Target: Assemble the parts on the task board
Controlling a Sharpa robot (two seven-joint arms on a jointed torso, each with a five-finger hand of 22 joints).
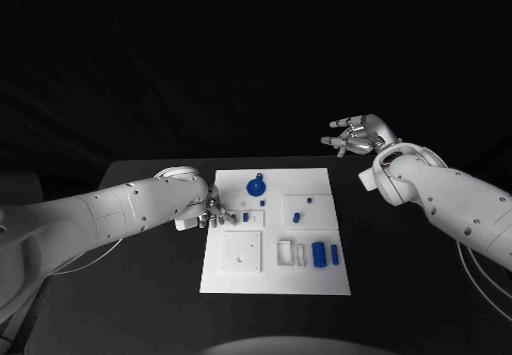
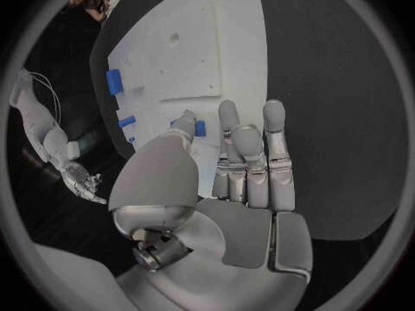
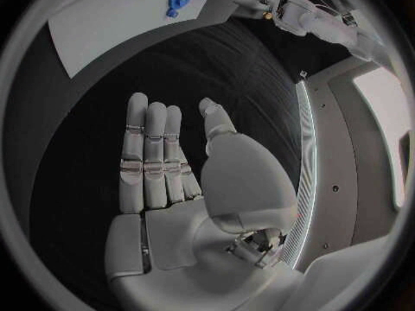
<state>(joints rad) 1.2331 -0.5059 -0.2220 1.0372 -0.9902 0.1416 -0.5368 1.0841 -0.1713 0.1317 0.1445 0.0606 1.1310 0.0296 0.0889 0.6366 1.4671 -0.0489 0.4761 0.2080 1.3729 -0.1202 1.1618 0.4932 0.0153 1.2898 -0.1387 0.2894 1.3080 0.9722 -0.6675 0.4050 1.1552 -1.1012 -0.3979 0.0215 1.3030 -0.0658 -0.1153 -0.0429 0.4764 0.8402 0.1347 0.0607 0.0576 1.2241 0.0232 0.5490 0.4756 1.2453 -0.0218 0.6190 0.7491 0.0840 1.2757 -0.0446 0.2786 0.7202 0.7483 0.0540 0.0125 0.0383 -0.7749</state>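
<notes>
Left hand (image 1: 214,214) hovering at board (image 1: 320,281) edge, fingers apart, empty; reaching for small part (image 1: 246,217) (likely pick-up). Right hand (image 1: 357,134) idling, fingers apart, empty.

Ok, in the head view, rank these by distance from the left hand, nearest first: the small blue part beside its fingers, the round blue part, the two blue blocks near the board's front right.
1. Small blue part, just right of the left hand.
2. Round blue part, farther back on the task board.
3. Two blue blocks, front right of the board.

desk (image 1: 160,296): black, matte, carrying the white plate at its middle
backdrop: dark beyond the desk's far edge
</notes>
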